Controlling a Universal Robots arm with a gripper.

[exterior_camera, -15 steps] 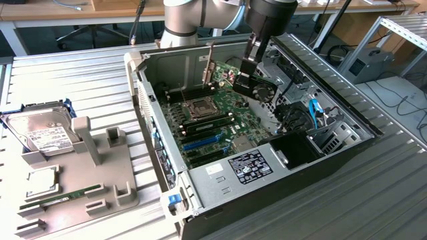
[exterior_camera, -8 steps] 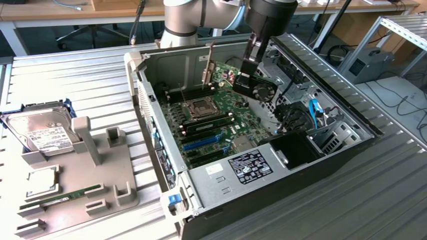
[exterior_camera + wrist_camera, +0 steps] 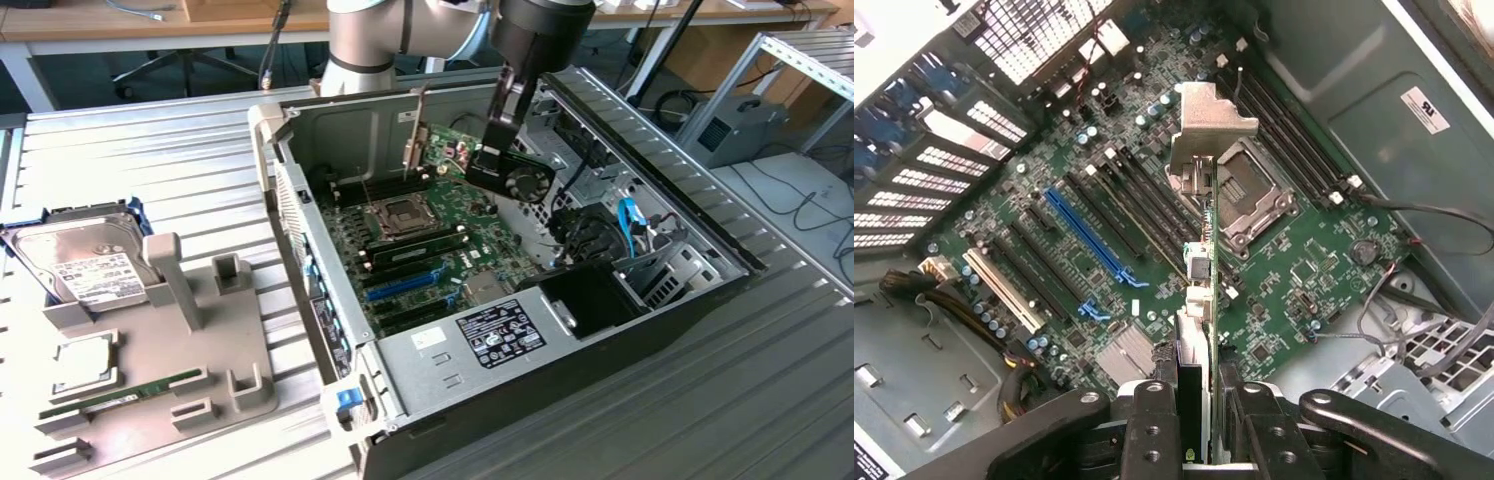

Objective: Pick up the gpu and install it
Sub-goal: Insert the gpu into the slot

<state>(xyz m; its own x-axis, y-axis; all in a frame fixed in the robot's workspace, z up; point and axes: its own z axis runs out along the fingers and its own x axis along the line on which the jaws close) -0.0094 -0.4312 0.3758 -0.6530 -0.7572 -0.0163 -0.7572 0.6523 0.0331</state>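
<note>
Fingers stand partly closed, clamped on both faces of the gpu. The card hangs on edge above the motherboard inside the open computer case, not yet seated in a slot. It looks light, stiff and fragile, and is best gripped by the bare board edge, clear of the fan and the bracket.

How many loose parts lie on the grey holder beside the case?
3: the hard drive at the holder's far end, the square processor in the middle, the green memory stick nearest the camera. None looks hidden.
</note>
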